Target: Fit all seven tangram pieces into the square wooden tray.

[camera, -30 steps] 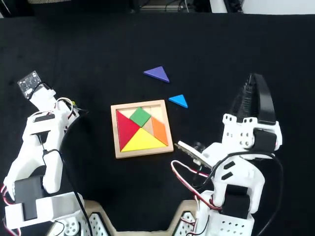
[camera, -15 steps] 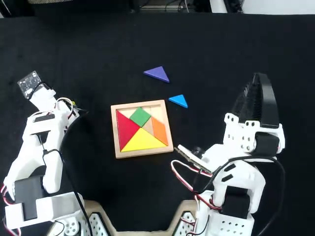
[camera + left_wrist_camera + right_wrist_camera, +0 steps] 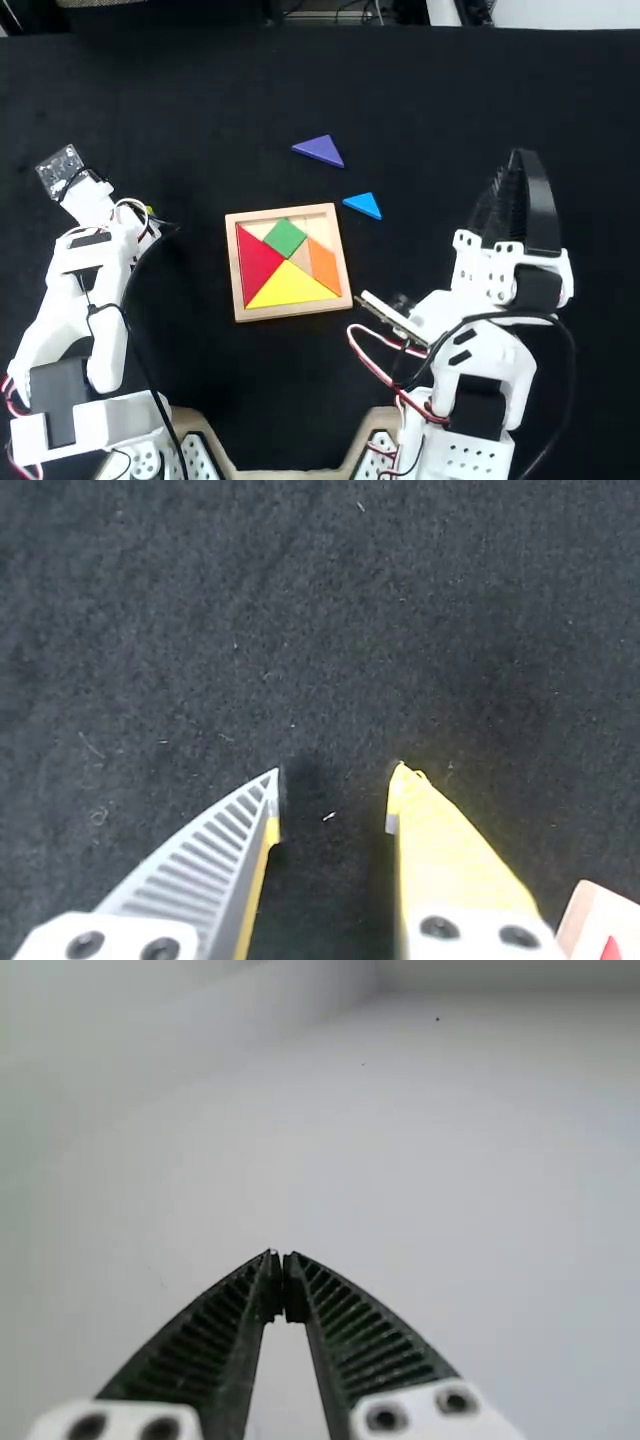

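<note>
My two arms are white printed shells with black servo blocks set into them. The left arm [image 3: 85, 290], left of the wooden tray [image 3: 232, 270], carries a small grey circuit board [image 3: 60, 168] at its far end and red wires [image 3: 10, 392] near its base. My left gripper [image 3: 335, 780] has one pale ribbed finger [image 3: 215, 855] lined in yellow and one yellow finger [image 3: 440, 850], both on white mounts with dark screws. The right arm [image 3: 490, 340], right of the tray, trails red and white wire loops [image 3: 375, 350]. My right gripper [image 3: 280, 1265] has black ribbed fingers [image 3: 360, 1345].

purple triangle [image 3: 320, 151] | blue triangle [image 3: 363, 206] | tan tray [image 3: 231, 268] | black table [image 3: 150, 100]
</note>
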